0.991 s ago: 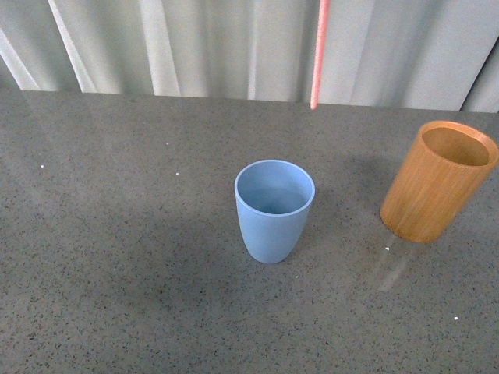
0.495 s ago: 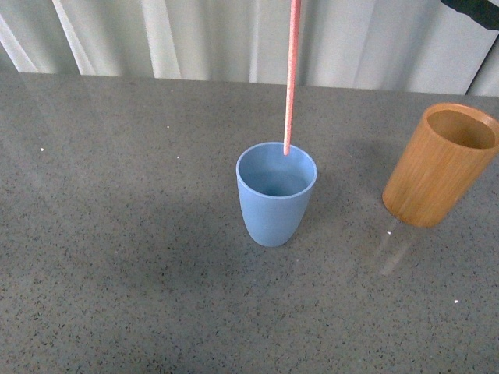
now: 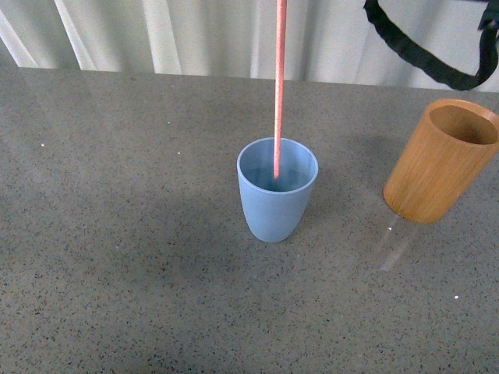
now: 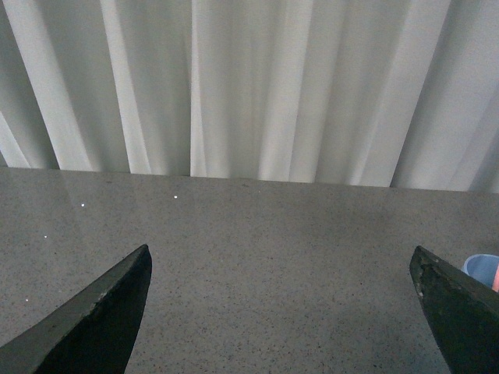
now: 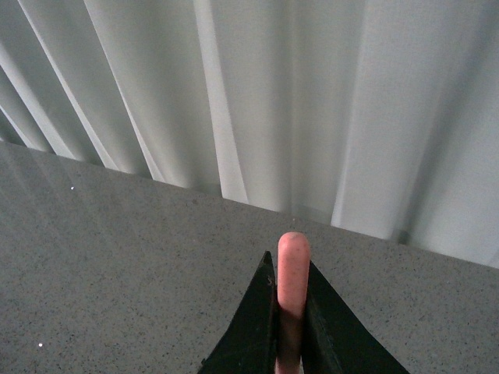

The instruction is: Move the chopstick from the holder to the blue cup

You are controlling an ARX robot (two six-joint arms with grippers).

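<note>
The blue cup [image 3: 277, 195] stands upright on the grey speckled table [image 3: 117, 273], about in the middle of the front view. The chopstick [image 3: 278, 86] hangs almost vertical above it. Its lower end is already inside the cup, below the rim and close to the far inner wall. I cannot tell if the tip touches the bottom. Its upper part goes out of the front view at the top, so the hand that carries it does not show there.

In the right wrist view the right gripper [image 5: 291, 312] has its two dark jaws pressed together on the chopstick [image 5: 293, 261], one on each side. The rounded pink end stands out a little past the jaws.

The left gripper [image 4: 281, 253] is empty and its jaws are wide apart, with only bare table between them. A small part of the blue cup [image 4: 477, 266] shows at the edge of this view, beside one jaw, and a bit of pink chopstick [image 4: 496, 276] with it.

The holder [image 3: 440, 160] stands on the table to the right of the blue cup, well apart from it, and nothing shows inside its mouth. A black cable [image 3: 421, 58] loops in the air above the holder, to the upper right of the cup. Behind the cup, past the far edge of the table, hangs a white pleated curtain [image 3: 195, 39].
</note>
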